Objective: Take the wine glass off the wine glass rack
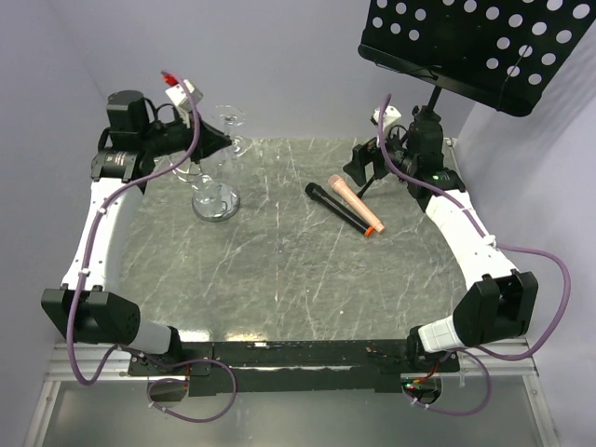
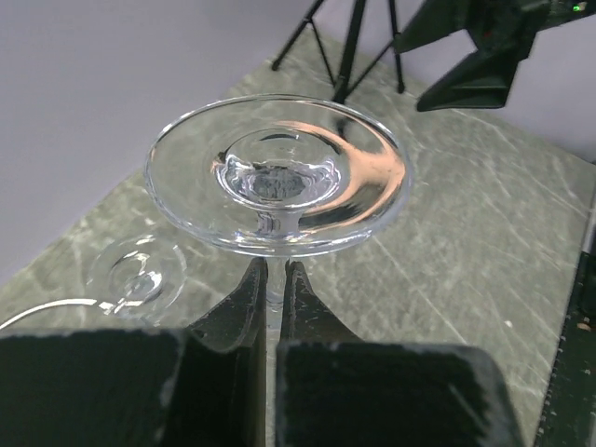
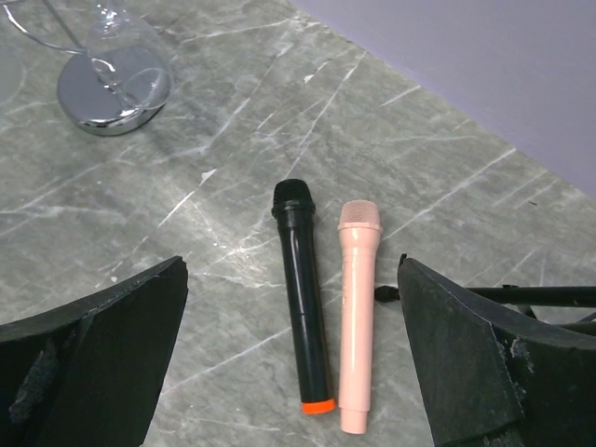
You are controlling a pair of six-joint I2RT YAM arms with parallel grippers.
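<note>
The wine glass (image 2: 279, 177) was clamped by its stem in the left gripper (image 2: 275, 270), jaws shut tight on it. This was up by the table's (image 1: 298, 279) far left corner. In the left wrist view its round foot faced the camera and the bowl was hidden behind the fingers (image 2: 233, 307), so I couldn't tell if it was touching the wine glass rack (image 1: 216, 203) or not.

The rack's shiny round base sat on the table near that same corner, just toward the near edge from the gripper. A second glass (image 2: 140, 275) showed beside the held one, with a bit of curved wire next to it.

Further out, a black microphone (image 3: 303, 298) and a pink microphone (image 3: 357, 307) lay side by side, right of the table's middle. The right gripper (image 3: 291, 270) hung over them with its jaws spread wide, gripping nothing. A black music stand (image 1: 484, 42) stood at the far right corner.
</note>
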